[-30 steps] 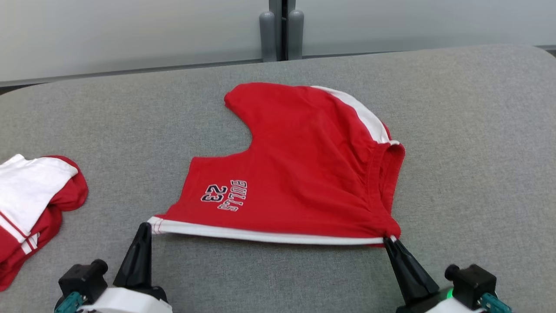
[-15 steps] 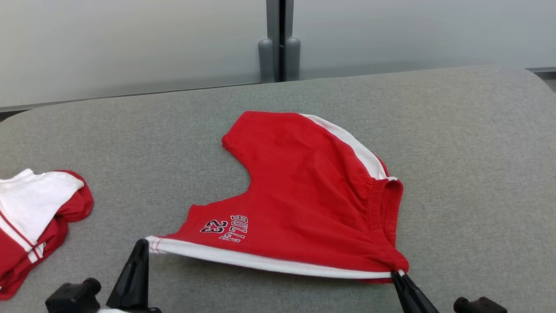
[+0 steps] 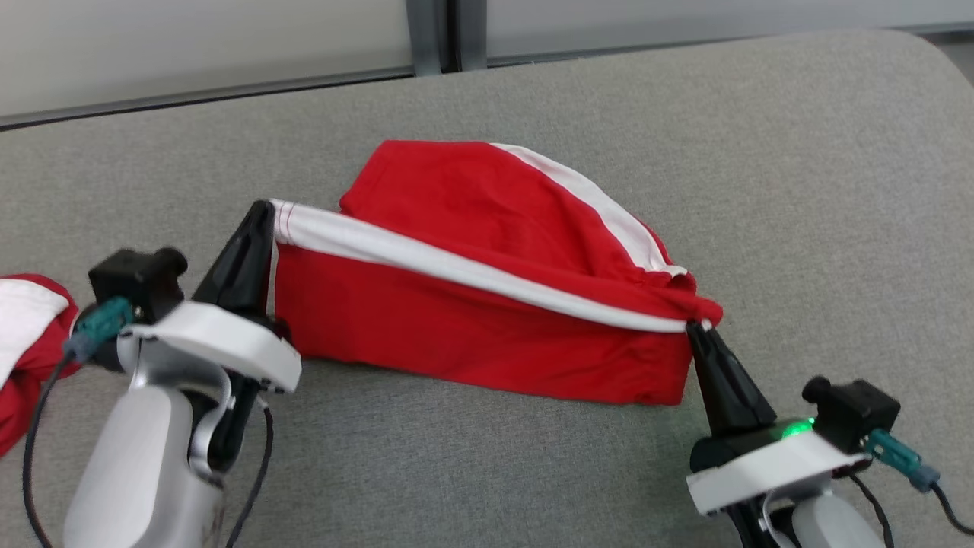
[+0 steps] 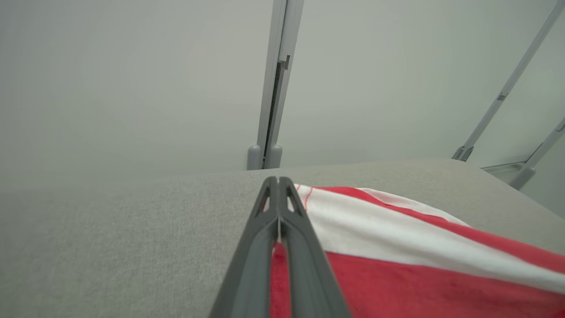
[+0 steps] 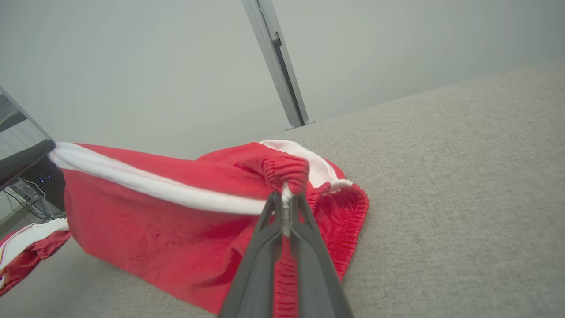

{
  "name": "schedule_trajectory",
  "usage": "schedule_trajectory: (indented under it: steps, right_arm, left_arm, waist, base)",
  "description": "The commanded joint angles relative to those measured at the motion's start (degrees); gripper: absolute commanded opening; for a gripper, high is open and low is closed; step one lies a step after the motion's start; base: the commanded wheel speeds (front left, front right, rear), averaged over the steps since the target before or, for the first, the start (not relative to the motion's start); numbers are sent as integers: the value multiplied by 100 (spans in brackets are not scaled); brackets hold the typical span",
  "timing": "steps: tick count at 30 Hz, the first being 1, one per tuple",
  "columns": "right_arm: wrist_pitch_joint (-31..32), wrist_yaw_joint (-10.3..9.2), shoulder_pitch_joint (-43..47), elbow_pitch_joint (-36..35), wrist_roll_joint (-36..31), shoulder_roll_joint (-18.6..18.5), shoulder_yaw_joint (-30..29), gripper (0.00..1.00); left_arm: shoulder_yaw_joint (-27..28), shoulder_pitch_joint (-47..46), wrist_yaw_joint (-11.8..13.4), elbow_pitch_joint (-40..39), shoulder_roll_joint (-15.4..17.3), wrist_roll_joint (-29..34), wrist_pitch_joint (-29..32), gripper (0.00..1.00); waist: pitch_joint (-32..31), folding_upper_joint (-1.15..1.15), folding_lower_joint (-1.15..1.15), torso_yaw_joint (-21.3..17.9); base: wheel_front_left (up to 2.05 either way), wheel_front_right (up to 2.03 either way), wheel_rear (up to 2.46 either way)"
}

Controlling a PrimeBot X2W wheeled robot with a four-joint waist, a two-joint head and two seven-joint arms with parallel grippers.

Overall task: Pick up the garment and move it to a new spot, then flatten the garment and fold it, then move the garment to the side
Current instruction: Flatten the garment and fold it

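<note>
- Garment (image 3: 472, 342) status?
- White-banded edge is lifted off worktop (image 3: 799, 190), pinched tight at its ends by left hand (image 3: 263, 207) and right hand (image 3: 694, 329); rest is spread there. Fold judged underway.
- Next?
- Edge to be carried across, laid evenly.

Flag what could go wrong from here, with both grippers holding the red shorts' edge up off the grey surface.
The left gripper and right gripper pinch the red fabric shorts with white trim only with their very tips, so a corner may slip out mid-fold. The elastic waistband is bunched at the right grip, so the fold may land creased. The left arm could brush the red-and-white garment beside it.
</note>
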Motion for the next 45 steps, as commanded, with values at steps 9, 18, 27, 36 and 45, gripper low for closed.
schedule_trajectory:
  steps: [9, 18, 27, 36, 45]
  right_arm:
    - [-420, -3, -1632, 889, 358, 132, 58, 0]
    - [-502, -3, -2375, 1300, 574, 228, 161, 0]
    - [-502, -3, -2531, 1198, 232, 243, 226, 100]
    - [-500, -3, -1864, 357, -792, 49, -324, 100]
    - [-502, -3, -1405, -6, -1388, -65, -642, 100]
  left_arm:
    - [-483, -2399, -153, 1914, 100, 230, -202, 0]
    - [-689, -3814, -191, 3585, 60, 166, -690, 0]
    - [-1003, -4330, -200, 4578, -39, -215, -1069, 100]
    - [-880, -3684, -24, 3805, 61, -63, -1562, 100]
    - [-80, -1703, 552, 1328, 99, 472, -1559, 100]
  waist:
    - [1191, 0, 0, -544]
    - [1522, 0, 0, -839]
    - [1592, 0, 0, -842]
    - [1387, 0, 0, -528]
    - [1031, 0, 0, -249]
  base:
    - [0, 0, 0]
    - [0, 0, 0]
    - [0, 0, 0]
    - [0, 0, 0]
    - [0, 0, 0]
